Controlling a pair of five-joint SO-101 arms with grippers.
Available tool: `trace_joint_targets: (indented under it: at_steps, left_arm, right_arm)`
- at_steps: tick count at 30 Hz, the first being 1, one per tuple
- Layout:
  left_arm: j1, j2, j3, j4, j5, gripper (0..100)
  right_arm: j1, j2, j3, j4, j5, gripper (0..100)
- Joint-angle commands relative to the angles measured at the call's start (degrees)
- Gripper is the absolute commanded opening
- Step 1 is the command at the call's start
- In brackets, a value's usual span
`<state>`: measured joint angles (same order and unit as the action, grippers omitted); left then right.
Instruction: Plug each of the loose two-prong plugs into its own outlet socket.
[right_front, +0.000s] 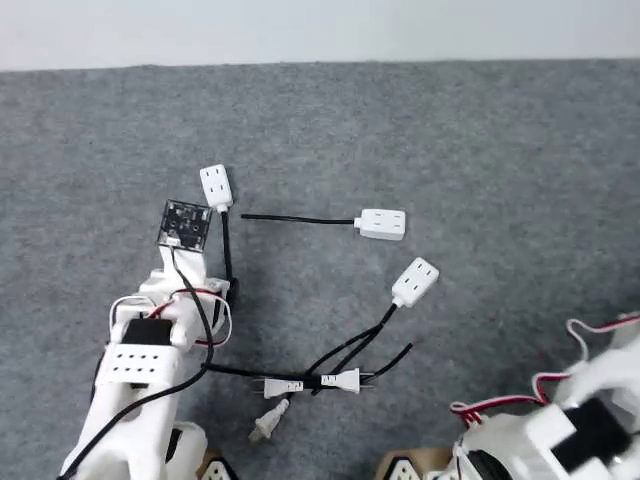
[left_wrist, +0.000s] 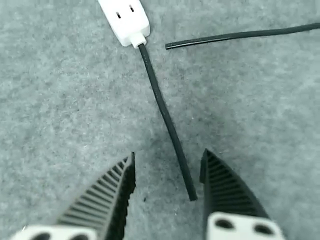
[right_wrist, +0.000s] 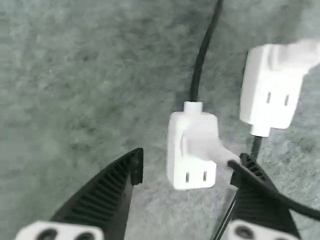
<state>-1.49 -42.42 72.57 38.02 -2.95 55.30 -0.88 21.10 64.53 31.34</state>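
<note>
Empty left end effector (left_wrist: 168, 155), half open, straddles black cord (left_wrist: 165, 115) trailing from outlet socket (left_wrist: 125, 20). Cord limp, light; rigid socket body likely grips better. Empty right end effector (right_wrist: 191, 156) also open.

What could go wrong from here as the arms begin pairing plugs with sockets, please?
The left gripper stands open astride the thin black cord, not the outlet socket; closing there may only drag the socket. The crossed cords by the two-prong plug could pull neighbours along when one is lifted. A second cord lies against a finger of the right gripper and might snag.
</note>
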Motion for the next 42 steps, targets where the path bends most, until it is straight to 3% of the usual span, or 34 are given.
trace_joint_targets:
  at_steps: [1, 6, 11, 16, 23, 30, 36, 42]
  left_arm:
    - [0.79, -1.58, 0.22, 0.62, -4.92, 21]
    - [2.81, -2.2, -1.19, 6.42, -8.44, 18]
    - [2.9, -10.81, -4.0, 16.53, -2.11, 15]
    - [5.71, -22.33, -1.63, 22.33, -2.37, 18]
    - [7.38, -21.36, -0.4, 18.29, -2.37, 20]
    - [18.11, -5.1, -9.27, 15.21, -2.11, 20]
    - [27.16, 8.88, -17.71, 7.03, -2.02, 20]
    - [33.93, 23.47, -23.34, -2.64, -1.93, 20]
  right_arm:
    - [-2.59, -0.13, -5.8, 5.58, -0.97, 22.0]
    - [-6.29, -0.22, -5.89, 9.36, -1.41, 15.7]
    - [-10.24, -0.22, -3.43, 10.07, -2.02, 15.2]
    - [-14.73, -2.24, -0.35, 9.63, -5.63, 8.1]
    - [-18.24, -13.93, 4.57, 10.07, -12.13, 0.9]
    - [-22.11, -24.84, 16.7, 8.92, -17.14, 1.7]
    - [-23.43, -28.35, 29.8, -3.91, -25.32, 9.6]
    - [-23.16, -28.35, 33.23, -9.45, -26.02, 10.7]
